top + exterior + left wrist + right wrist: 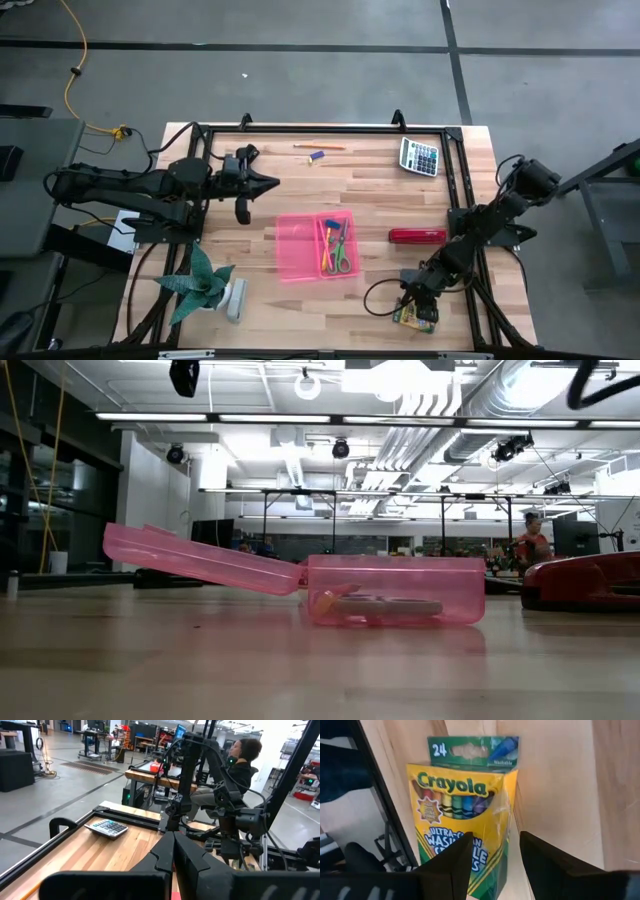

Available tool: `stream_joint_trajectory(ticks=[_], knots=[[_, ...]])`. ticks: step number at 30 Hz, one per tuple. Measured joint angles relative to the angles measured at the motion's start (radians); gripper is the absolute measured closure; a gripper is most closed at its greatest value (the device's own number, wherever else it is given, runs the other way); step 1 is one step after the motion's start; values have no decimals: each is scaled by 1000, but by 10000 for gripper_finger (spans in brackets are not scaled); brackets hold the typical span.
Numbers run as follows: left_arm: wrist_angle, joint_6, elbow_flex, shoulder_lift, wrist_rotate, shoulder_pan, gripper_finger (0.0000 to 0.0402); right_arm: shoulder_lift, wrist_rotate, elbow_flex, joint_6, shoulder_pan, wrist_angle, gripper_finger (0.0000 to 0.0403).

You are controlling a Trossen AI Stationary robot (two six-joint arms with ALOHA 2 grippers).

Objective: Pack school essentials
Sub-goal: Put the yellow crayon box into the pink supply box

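The yellow-green crayon box (462, 800) lies at the table's near right corner (413, 318). My right gripper (496, 836) is open just over the box's lower end, one finger in front of its printed face and the other past its side edge. The open pink case (315, 245) in the middle of the table holds green-handled scissors (341, 255) and thin pencils (327, 245). A pencil (318, 147) and a blue eraser (317, 155) lie near the far edge. My left gripper (272, 183) is shut and empty, above the table left of the case. My right gripper has one finger (452, 865) over the crayon box's printed face near its lower end and the other finger (545, 860) beside the box's side. I cannot tell whether either finger touches the box. The box lies on the table.
A red stapler (417, 236) lies right of the case and a calculator (419, 156) at the far right. A potted plant (205, 285) stands at the near left. A black frame rail (455, 190) runs round the table. The case's lid (200, 560) lies open toward the left.
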State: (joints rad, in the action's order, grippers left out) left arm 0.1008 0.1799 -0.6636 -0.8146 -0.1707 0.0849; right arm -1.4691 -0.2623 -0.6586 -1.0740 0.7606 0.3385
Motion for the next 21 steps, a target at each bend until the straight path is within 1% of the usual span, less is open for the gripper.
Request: stream_joint_trajectory(ticks=[5,8,11,16,17,21], knots=[[-18,0,0,0,0,0,401,-21,0,0,-20,12,-9,248],[-23,0,0,0,-1,0,402,-21,2,0,-21,13,-14,259],[-23,0,0,0,-1,0,402,-21,2,0,-18,13,-16,292],[-23,0,0,0,-1,0,401,-20,4,-1,9,13,-15,385],[-23,0,0,0,-2,0,401,-20,4,-1,14,13,-15,392],[-23,0,0,0,-2,0,402,10,8,0,40,12,3,398]])
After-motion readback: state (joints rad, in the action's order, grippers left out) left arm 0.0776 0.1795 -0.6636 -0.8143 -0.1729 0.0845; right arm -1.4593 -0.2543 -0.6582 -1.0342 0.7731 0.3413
